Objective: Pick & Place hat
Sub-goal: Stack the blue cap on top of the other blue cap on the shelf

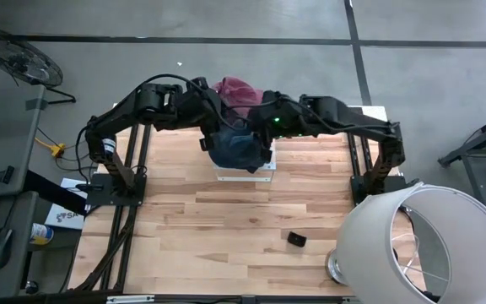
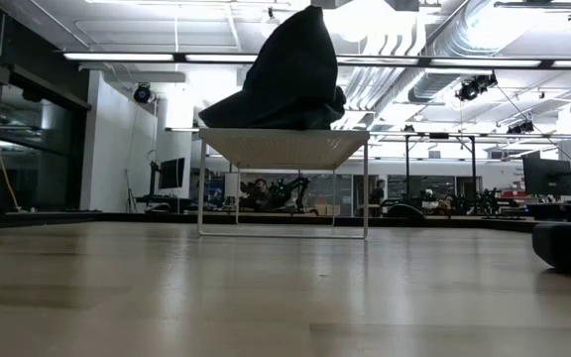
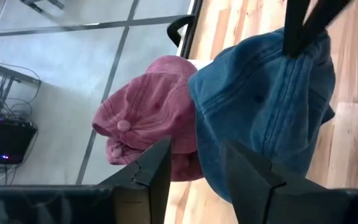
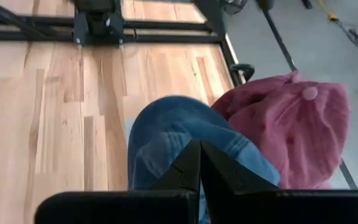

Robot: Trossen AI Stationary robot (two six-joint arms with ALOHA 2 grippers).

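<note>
step: grasp; blue hat (image 1: 234, 148) on the white stand (image 1: 245, 175), red hat (image 1: 236, 90) touching it behind.
right gripper (image 4: 199, 163): fingers pressed together, pinching the blue hat's crown.
left gripper (image 3: 194, 163): fingers spread, nothing between them.
next: likely lift clear of the stand.
hidden: arms cover the grip from above; placing spot unclear.

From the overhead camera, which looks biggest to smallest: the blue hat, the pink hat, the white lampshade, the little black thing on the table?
1. white lampshade, though it stands nearer the camera
2. blue hat
3. pink hat, partly hidden by the arms
4. small black object
</note>
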